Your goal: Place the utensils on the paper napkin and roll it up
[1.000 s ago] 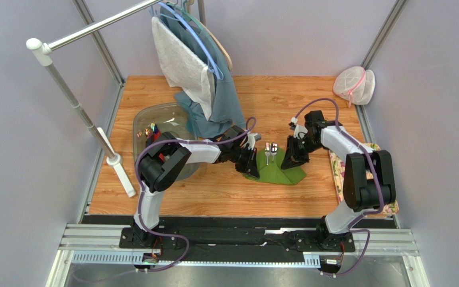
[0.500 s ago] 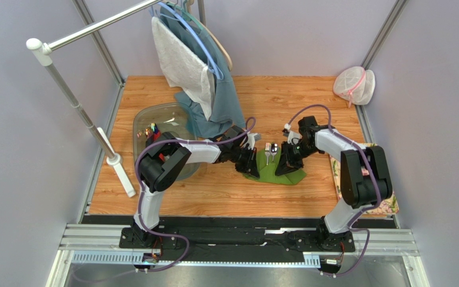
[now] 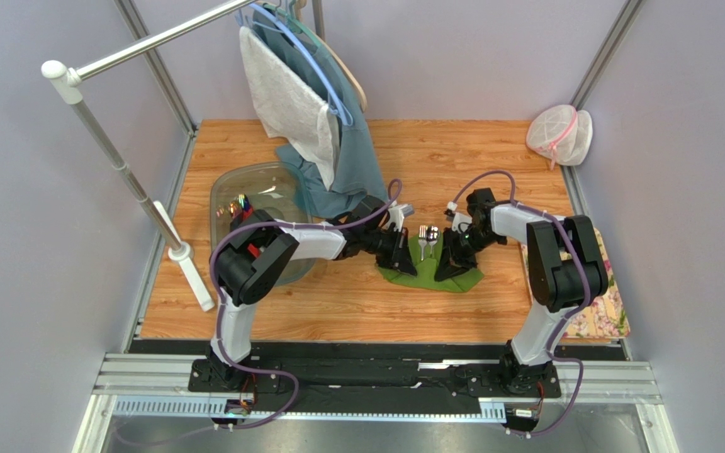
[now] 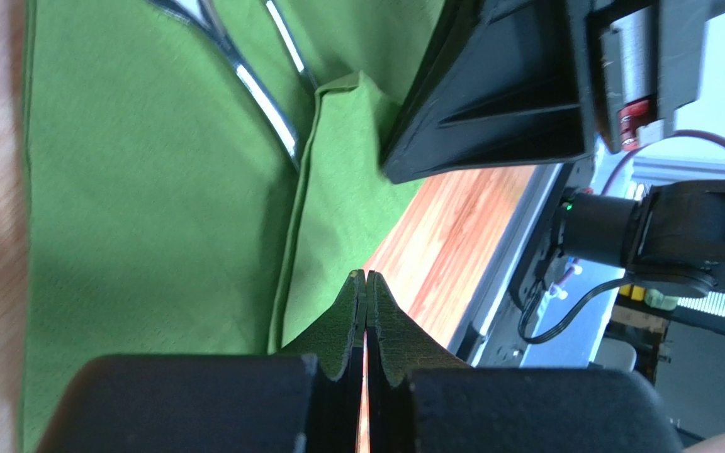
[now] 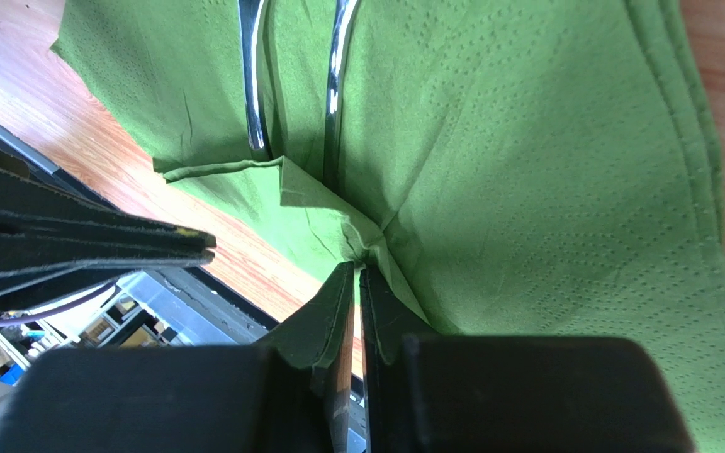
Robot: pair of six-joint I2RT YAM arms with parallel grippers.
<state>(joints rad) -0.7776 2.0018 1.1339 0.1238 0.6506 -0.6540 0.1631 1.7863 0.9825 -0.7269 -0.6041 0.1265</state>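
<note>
The green paper napkin lies on the wooden table between my two grippers, with two metal utensils on it, their heads sticking out at the far edge. My right gripper is shut on a puckered fold of the napkin, lifted just beside the utensil handles. My left gripper is shut with its tips at the napkin's near edge; I see no paper between them. The utensils and a folded flap show in the left wrist view.
A clear plastic tub with small items stands left of the napkin. A teal garment and a white cloth hang from a rail at the back. A mesh bag sits back right. A flowered pink mat lies right.
My right gripper has moved down, and the napkin looks about as wide as before. My left gripper has barely moved.
</note>
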